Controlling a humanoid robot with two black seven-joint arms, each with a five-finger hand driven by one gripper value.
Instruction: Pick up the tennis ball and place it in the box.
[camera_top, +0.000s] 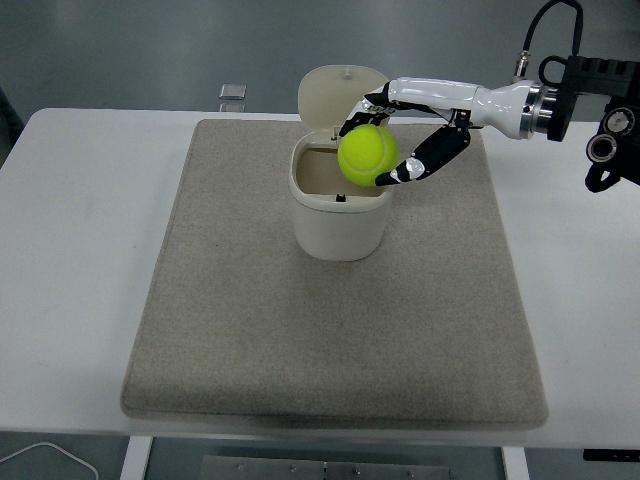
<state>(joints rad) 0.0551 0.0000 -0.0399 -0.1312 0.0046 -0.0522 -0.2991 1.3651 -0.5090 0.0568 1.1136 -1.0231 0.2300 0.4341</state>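
Observation:
A yellow-green tennis ball (367, 154) hangs just above the right part of the box's opening, held in my right hand (385, 141). The hand's white and black fingers (362, 111) curl over the ball's top and its thumb presses from the lower right. The box (339, 213) is a cream round-cornered container standing on the mat's upper middle, with its lid (335, 92) flipped up behind it. The inside of the box shows brown and holds nothing that I can see. My left arm is out of view.
A grey-beige mat (330, 330) covers most of the white table (80, 240). A small grey block (233, 92) lies at the table's far edge. Black robot hardware (610, 120) sits at the right edge.

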